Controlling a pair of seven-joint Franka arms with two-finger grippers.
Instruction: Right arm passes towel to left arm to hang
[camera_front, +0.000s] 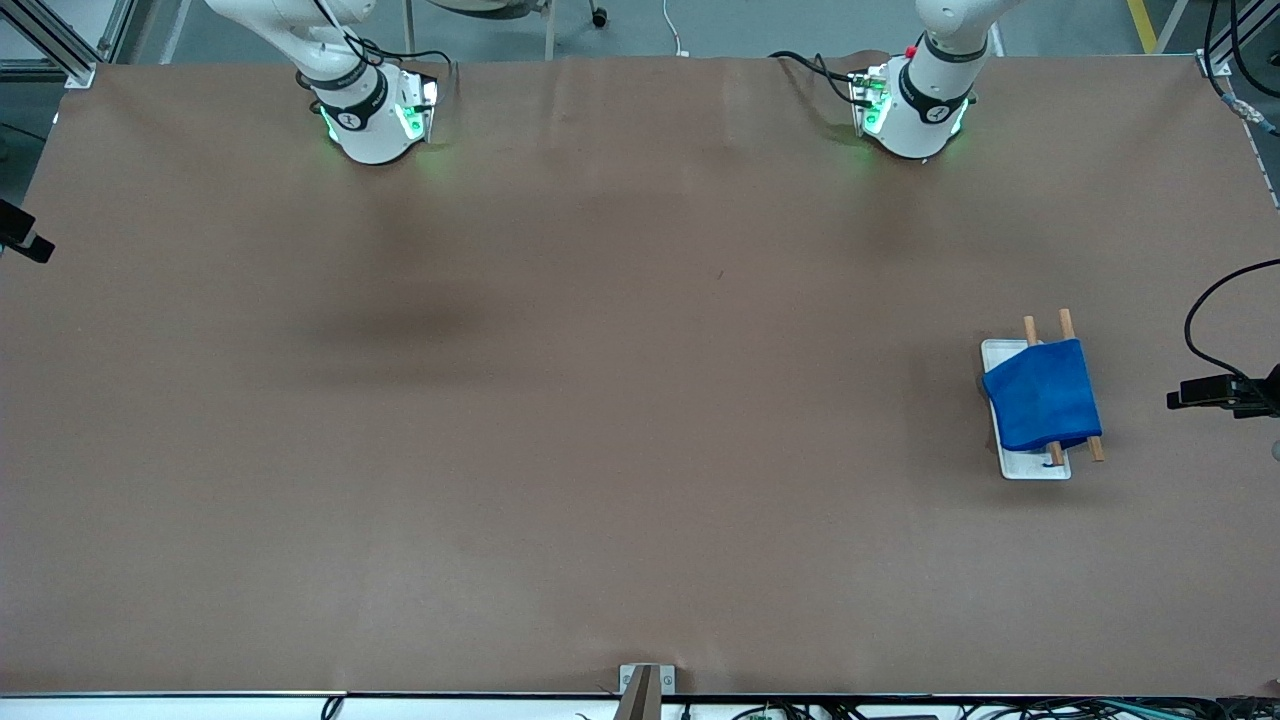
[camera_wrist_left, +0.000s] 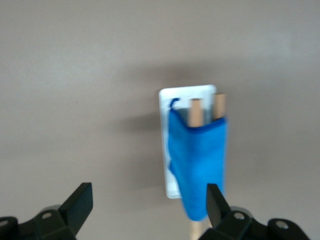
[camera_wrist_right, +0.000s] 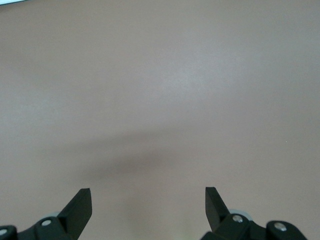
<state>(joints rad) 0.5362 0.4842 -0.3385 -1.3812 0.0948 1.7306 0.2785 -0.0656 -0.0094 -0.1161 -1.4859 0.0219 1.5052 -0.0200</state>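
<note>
The bright blue towel (camera_front: 1042, 395) hangs draped over two wooden rods (camera_front: 1066, 324) of a small rack on a white base (camera_front: 1000, 352), toward the left arm's end of the table. In the left wrist view the towel (camera_wrist_left: 199, 165) shows far below on the rods (camera_wrist_left: 196, 112), its small loop at a corner by the white base (camera_wrist_left: 186, 92). My left gripper (camera_wrist_left: 149, 200) is open and empty, high above the table. My right gripper (camera_wrist_right: 148, 202) is open and empty over bare brown table. In the front view the arms' bases show: the left arm (camera_front: 925, 95) and the right arm (camera_front: 360, 100).
Brown paper covers the table (camera_front: 600, 400). Black grippers hang over both table ends (camera_front: 1225, 392) (camera_front: 22, 235). A small bracket (camera_front: 645, 682) sits at the table edge nearest the front camera.
</note>
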